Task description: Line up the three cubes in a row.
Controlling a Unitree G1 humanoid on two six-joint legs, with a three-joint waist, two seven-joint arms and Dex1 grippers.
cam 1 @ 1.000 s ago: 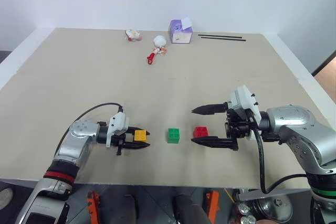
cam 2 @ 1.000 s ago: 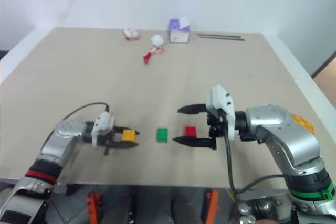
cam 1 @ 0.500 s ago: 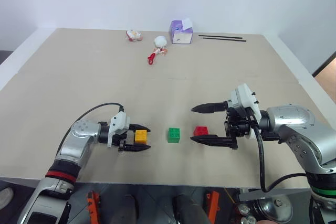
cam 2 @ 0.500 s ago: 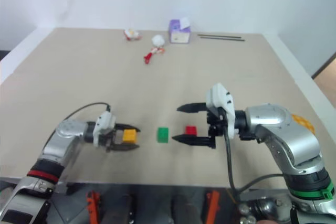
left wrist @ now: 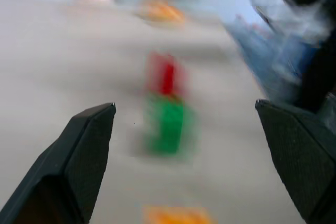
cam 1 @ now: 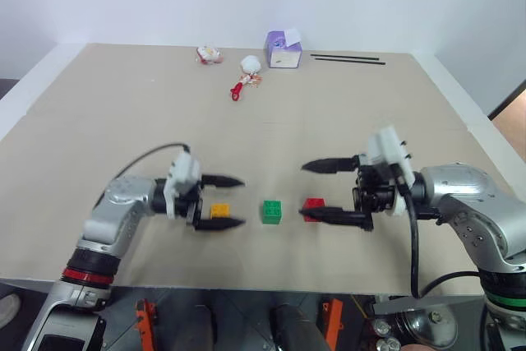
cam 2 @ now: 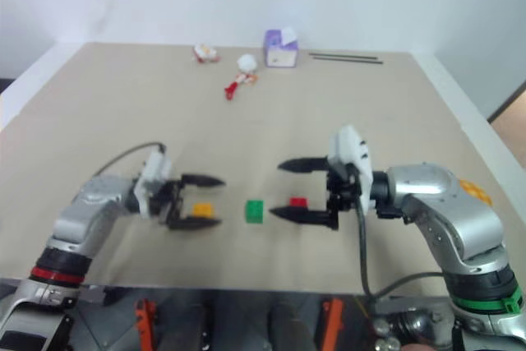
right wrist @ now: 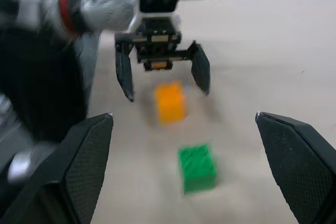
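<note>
The green cube [cam 1: 271, 211] sits on the beige tabletop [cam 1: 263, 129] near its front edge and serves as the landmark here. The yellow-orange cube [cam 1: 219, 210] rests on the tabletop to the green cube's left, a short gap between them, and the red cube [cam 1: 313, 204] rests to the green cube's right at a similar gap; the three lie roughly in one line across the front of the tabletop, the red one a touch farther back.

The left claw [cam 1: 228, 201] hangs just left of the green cube with its two black fingers spread wide, one above and one below the yellow-orange cube in the head view; the cube lies on the surface between them and is not gripped. In the right wrist view this claw [right wrist: 163, 77] shows raised behind the yellow-orange cube, fingers apart and clear of it.

The right claw [cam 1: 316, 190] is just right of the green cube, pointing toward it, fingers wide apart and holding nothing; its lower finger crosses in front of the red cube.

Far behind the green cube, near the back edge, stands a purple-and-white box [cam 1: 282, 50]; what is inside it cannot be told. Beside the box lie a few small toys [cam 1: 244, 74] and two thin black rods [cam 1: 346, 59]
</note>
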